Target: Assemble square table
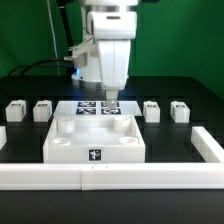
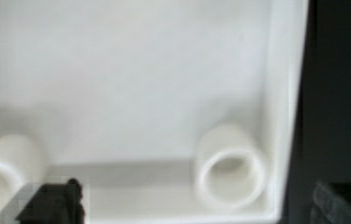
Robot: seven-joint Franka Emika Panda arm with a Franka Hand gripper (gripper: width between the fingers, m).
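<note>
Nearest me runs the long low white rail (image 1: 60,178), turning back at 3 o'clock. Just behind it, dead centre, the square table panel (image 1: 95,140) lies flat, with bare black table (image 1: 20,148) on both flanks. Two legs (image 1: 43,108) lie at 10 o'clock and two more (image 1: 151,109) at 2 o'clock, all well apart from the panel. Over its far corner at 1 o'clock hangs the gripper (image 1: 112,99), fingers (image 2: 51,202) spread, straddling the panel's edge beside a round socket (image 2: 234,172).

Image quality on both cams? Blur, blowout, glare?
Exterior view: sharp, but the large flat white plastic square panel blows out against the black table, little surface detail. Wrist view: soft and out of focus; the panel's round corner socket is hazy, dark fingertips smeared.
</note>
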